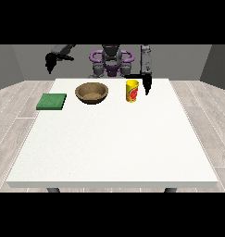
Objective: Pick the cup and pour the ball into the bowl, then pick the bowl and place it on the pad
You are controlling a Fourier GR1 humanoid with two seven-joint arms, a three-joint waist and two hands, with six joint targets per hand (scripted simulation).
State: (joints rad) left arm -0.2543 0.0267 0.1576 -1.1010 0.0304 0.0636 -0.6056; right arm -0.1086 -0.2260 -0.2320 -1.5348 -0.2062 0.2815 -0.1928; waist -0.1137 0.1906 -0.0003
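Cup (pixel 132 90) sits upright on the bench (pixel 114 139) at the bowl's (pixel 91 92) 3 o'clock, not grabbed yet; hand at the view's right (pixel 146 84) hangs just beside it, fingers can't tell, so next it needs to close around it.

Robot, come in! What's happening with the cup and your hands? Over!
Robot hand at view's right beside yellow cup, not holding. Other robot hand raised off table. Cup upright near bowl. Nothing between them.

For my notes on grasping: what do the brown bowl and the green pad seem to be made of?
The round brown bowl looks like wood with a matte finish: mottled brown tones, no shine. The flat green square pad looks like soft foam or cloth, judging by its dull, even colour, though the view leaves this open.
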